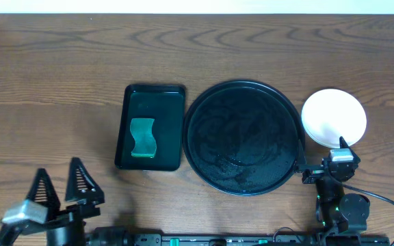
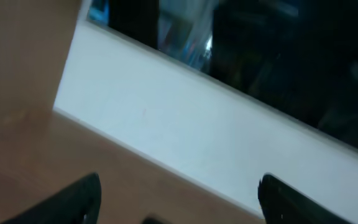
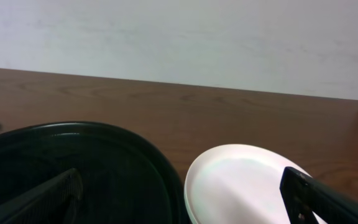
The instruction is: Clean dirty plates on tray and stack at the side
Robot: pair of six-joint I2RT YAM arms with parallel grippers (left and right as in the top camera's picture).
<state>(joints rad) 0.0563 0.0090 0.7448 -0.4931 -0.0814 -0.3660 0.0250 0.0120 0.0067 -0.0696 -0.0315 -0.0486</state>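
The right jaws stand wide apart and hold nothing, their black wedge-shaped fingers (image 3: 319, 199) low over the dark, wood-grained desk (image 1: 60, 75). Just ahead, between them, lies a round, shallow white plate (image 3: 241, 180), smooth and matte. Its rim sits just beside the large round tray (image 1: 241, 137), glossy black with a raised rim, ahead and to the left. The left jaws also gape empty. Well ahead to their right, a smaller rectangular black tray (image 1: 169, 109) carries a wavy green sponge (image 1: 142, 137).

Even light, sheen on tray (image 1: 232, 161), blurry left-wrist view
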